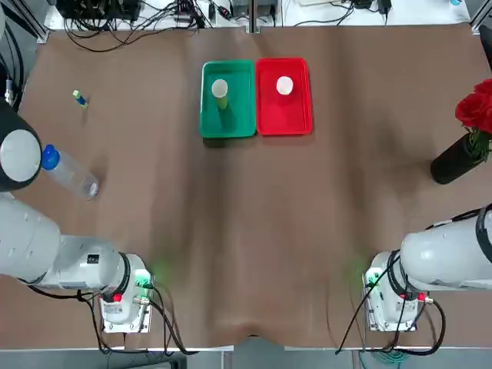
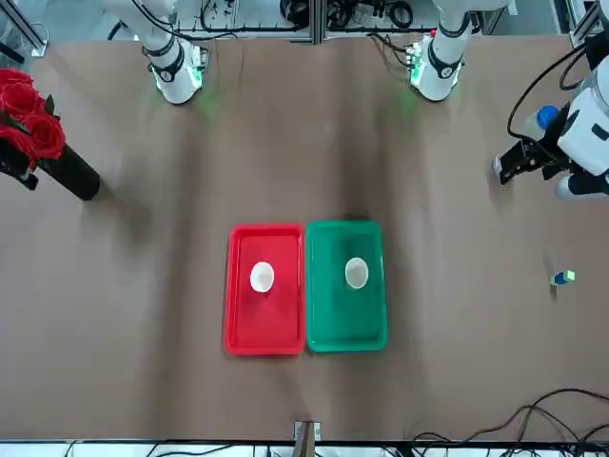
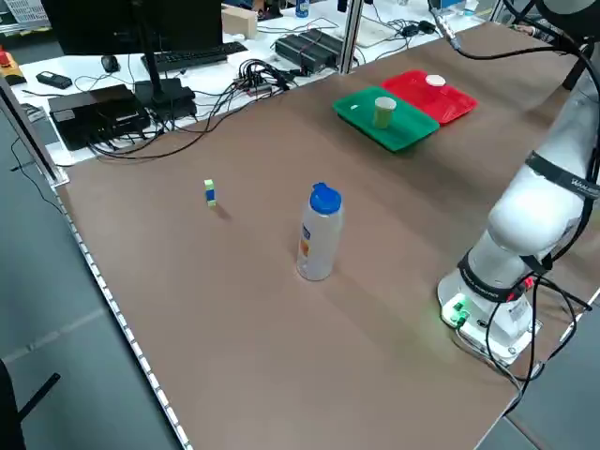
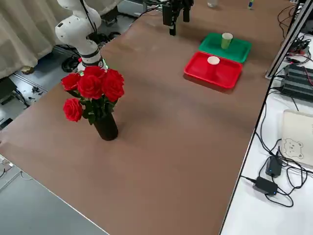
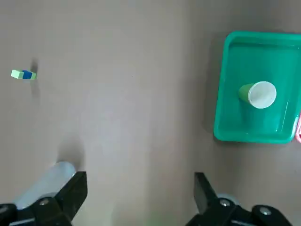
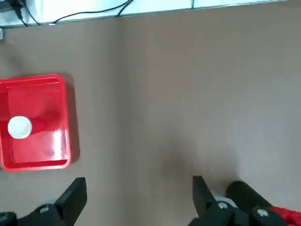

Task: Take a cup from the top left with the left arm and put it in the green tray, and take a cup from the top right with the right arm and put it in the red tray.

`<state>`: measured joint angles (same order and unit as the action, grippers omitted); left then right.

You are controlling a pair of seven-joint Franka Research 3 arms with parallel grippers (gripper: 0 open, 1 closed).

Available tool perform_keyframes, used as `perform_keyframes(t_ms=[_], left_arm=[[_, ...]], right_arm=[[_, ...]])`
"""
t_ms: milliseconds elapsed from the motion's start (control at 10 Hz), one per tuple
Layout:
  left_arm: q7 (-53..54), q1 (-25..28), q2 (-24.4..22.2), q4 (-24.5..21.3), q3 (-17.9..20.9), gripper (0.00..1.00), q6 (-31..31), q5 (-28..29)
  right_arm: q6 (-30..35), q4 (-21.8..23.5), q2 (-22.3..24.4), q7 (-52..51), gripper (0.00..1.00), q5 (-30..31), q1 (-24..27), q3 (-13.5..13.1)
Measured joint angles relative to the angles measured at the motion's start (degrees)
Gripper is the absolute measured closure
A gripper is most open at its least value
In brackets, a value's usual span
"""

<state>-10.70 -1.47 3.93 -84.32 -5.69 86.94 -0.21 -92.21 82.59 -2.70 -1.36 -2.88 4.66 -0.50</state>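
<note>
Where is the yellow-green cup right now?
The yellow-green cup stands upright inside the green tray, in its far half in the top view, level with the red cup in the adjoining red tray.

red cup (image 4: 213, 60) in red tray (image 4: 230, 73), yellow-green cup (image 4: 226, 40) in green tray (image 4: 240, 49), roses (image 4: 93, 88) nearer.

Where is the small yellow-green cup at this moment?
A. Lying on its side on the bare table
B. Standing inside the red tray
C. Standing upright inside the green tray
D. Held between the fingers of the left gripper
C: the yellow-green cup stands upright on the floor of the green tray, while the red cup stands in the red tray beside it.
</note>
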Motion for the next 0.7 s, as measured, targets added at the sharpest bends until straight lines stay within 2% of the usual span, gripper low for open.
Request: perform_keyframes(t_ms=[300,700], left_arm=[[0.0,0.0,0.0,0.0,0.0,0.00,0.1,0.0],[0.0,0.0,0.0,0.2,0.0,0.00,0.2,0.0]], right_arm=[[-2.5,2.3,-0.1,0.0,0.02,-0.2,-1.8,0.0],[-3.3,2.7,-0.1,-0.2,0.02,-0.2,-1.8,-0.2]])
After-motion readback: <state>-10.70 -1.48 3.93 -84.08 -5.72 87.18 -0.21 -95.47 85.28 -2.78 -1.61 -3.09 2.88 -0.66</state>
